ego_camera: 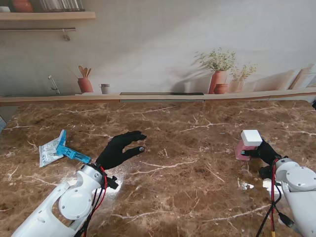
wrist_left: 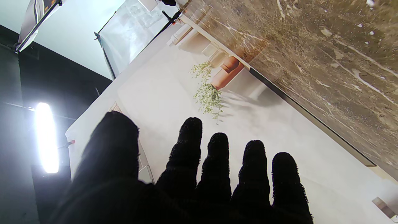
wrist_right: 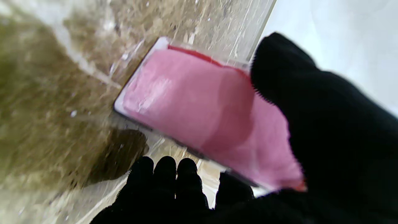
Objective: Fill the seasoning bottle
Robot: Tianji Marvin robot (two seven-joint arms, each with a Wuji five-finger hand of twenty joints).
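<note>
Fingers (wrist_left: 192,146) of the left hand (ego_camera: 120,149) are spread and hold nothing, hovering over the marble table (ego_camera: 187,187). Just left of that hand a white and blue seasoning packet (ego_camera: 53,149) lies flat. Far to the right, the right hand (ego_camera: 265,152) pinches the seasoning bottle (ego_camera: 248,143), pink-filled with a white cap, between thumb and fingers.

Table (ego_camera: 187,163): brown marble top with white veins. On it, left side: packet (ego_camera: 50,150), white and blue, lying flat, with a blue clip (ego_camera: 72,152) at its near edge. Right side: bottle (ego_camera: 246,144), pink contents, white cap, standing upright.
</note>
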